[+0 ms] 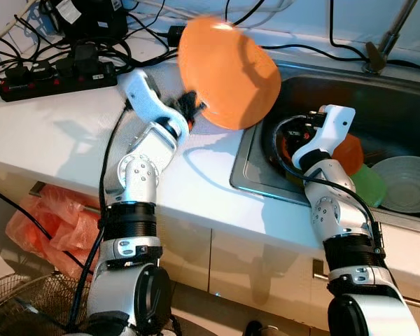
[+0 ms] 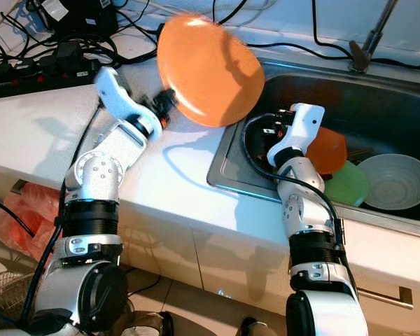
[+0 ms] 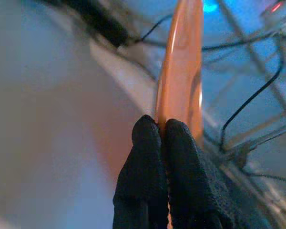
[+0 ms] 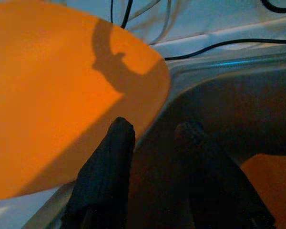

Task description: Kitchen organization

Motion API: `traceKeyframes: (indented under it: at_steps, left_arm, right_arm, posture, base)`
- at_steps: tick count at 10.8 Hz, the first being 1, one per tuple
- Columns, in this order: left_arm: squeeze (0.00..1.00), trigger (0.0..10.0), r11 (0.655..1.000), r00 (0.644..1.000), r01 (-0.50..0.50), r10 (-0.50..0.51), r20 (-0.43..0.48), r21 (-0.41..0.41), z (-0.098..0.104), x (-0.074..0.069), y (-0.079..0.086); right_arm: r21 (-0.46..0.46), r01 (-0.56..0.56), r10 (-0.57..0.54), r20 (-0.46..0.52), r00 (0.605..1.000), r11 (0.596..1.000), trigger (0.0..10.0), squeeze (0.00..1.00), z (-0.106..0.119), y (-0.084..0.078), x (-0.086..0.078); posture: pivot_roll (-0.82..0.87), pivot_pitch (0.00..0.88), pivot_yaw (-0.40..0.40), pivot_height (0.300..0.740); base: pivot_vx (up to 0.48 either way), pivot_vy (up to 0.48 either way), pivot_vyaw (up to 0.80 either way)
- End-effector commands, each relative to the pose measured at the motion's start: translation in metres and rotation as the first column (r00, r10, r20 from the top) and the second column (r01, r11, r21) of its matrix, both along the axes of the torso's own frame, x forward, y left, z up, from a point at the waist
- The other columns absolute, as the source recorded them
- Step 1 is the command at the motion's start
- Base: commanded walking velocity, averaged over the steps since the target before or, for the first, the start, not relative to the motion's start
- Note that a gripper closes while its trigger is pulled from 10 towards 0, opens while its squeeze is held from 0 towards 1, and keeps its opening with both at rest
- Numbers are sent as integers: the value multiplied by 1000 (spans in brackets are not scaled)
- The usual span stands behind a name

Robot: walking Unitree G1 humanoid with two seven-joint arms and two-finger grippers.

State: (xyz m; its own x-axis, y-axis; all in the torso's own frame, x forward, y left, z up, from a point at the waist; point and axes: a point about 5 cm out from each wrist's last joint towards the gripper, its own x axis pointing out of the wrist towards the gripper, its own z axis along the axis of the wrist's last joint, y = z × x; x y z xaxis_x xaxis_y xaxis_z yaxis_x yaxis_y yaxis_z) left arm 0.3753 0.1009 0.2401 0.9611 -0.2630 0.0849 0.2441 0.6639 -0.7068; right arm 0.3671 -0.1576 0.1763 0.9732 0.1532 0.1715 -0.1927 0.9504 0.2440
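One large orange plate [image 1: 227,73], round, smooth and shallow, hangs tilted in the upper centre of the head views, over the white surface [image 1: 49,140] at the far-left corner of the sink [image 1: 399,105]. The left gripper [image 1: 191,106] has its fingers [image 3: 152,176] clamped together on the plate's lower-left rim; in the left wrist view the plate stands edge-on above the black textured tips. The right gripper [image 4: 152,138], fingers apart and holding nothing, hovers inside the steel sink at right of centre, just beside the plate's lower edge. Three more dishes lie in the basin at the right: one orange bowl [image 1: 350,150], one green bowl [image 1: 369,185] and one pale ribbed bowl [image 1: 406,183]. A black power strip [image 1: 56,77] with tangled cables occupies the upper left, a faucet [image 1: 385,42] the upper right, and an orange plastic bag [image 1: 45,217] the lower left.
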Motion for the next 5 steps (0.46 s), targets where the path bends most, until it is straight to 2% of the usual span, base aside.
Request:
traceKeyframes:
  at_steps: [1,5]
  left_arm:
    - [0,0,1000,995,5,-2,97,-31,16,-4,-1]
    - [0,0,997,991,-2,11,135,-73,19,-6,2]
  right_arm:
    - [6,6,-6,0,1000,1000,10000,0,2,-3,2]
    - [11,14,-14,5,1000,1000,10000,0,3,-5,4]
  posture:
    - [54,95,-3,740]
    - [59,86,-11,740]
  base:
    - [0,0,0]
    - [0,0,0]
